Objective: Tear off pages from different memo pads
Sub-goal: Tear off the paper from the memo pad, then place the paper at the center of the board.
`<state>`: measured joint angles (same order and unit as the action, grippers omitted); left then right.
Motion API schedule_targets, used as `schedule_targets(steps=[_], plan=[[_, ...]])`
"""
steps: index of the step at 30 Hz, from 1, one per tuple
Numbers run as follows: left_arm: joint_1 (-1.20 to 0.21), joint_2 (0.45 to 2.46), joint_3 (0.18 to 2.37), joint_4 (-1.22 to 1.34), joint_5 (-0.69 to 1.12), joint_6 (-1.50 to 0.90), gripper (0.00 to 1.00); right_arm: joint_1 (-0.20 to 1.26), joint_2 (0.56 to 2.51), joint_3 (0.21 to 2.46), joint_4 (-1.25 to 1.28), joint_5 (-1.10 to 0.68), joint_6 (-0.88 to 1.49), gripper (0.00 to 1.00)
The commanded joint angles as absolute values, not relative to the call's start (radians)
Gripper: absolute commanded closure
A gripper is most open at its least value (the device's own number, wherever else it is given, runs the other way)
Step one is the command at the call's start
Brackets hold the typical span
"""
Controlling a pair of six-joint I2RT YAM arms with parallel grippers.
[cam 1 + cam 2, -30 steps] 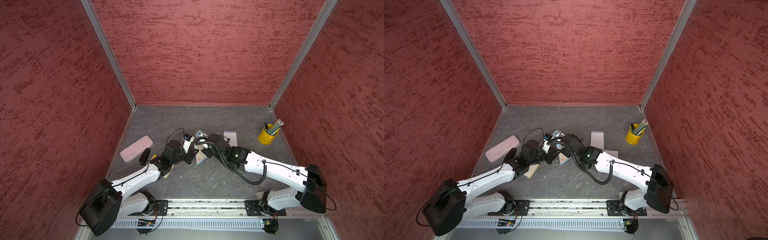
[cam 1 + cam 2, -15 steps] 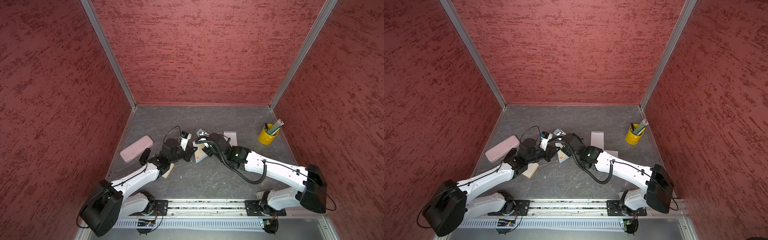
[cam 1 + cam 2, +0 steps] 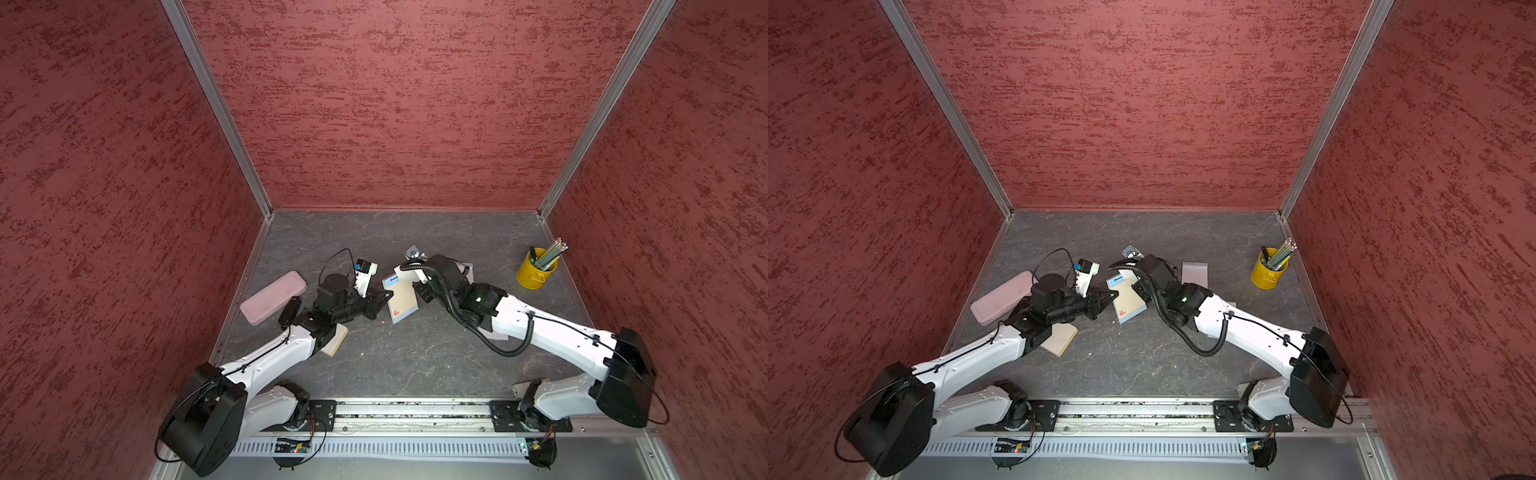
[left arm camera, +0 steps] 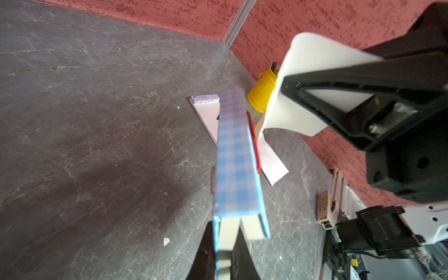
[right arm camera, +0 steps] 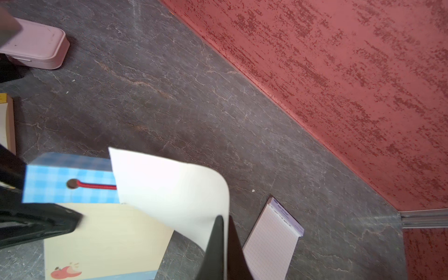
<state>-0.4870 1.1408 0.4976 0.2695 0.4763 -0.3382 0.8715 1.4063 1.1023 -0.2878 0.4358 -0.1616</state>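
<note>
My left gripper (image 3: 388, 294) (image 3: 1113, 295) (image 4: 226, 230) is shut on the blue plaid top band of a memo pad (image 3: 401, 301) (image 3: 1128, 301) (image 4: 234, 150), cream with a blue border and a red apple, held above the floor. Its top page (image 5: 169, 179) (image 4: 310, 80) curls up away from the pad's face. My right gripper (image 3: 417, 287) (image 3: 1138, 291) (image 5: 224, 218) is shut on that page's edge. A lavender memo pad (image 3: 1195, 272) (image 5: 274, 240) (image 4: 206, 109) lies flat behind my right gripper. A cream pad (image 3: 334, 343) (image 3: 1061, 338) lies partly under my left arm.
A pink rounded case (image 3: 272, 297) (image 3: 1000, 297) lies by the left wall. A yellow cup of pencils (image 3: 536, 270) (image 3: 1268, 270) stands at the right. A pale lavender sheet (image 3: 492, 333) shows under my right arm. Red walls close three sides.
The pad between the two grippers has shifted slightly and shows more of its cream face. Both grippers keep their hold.
</note>
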Motion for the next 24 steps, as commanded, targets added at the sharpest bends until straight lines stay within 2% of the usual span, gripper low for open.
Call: schedule_targets(steps=[1, 7, 13, 24], plan=[[-0.424, 1.119, 0.470, 0.261, 0.522, -0.407, 1.00, 0.806, 1.399, 1.088, -0.270, 0.471, -0.126, 1.00], [-0.290, 1.114, 0.480, 0.136, 0.555, -0.487, 1.00, 0.738, 1.386, 1.060, -0.278, 0.462, -0.095, 1.00], [-0.204, 1.126, 0.583, -0.112, 0.504, -0.456, 1.00, 0.721, 1.462, 1.049, -0.330, 0.563, -0.089, 1.00], [-0.176, 1.312, 0.724, -0.094, 0.603, -0.486, 1.00, 0.788, 1.537, 1.014, -0.574, 0.603, 0.148, 1.00]])
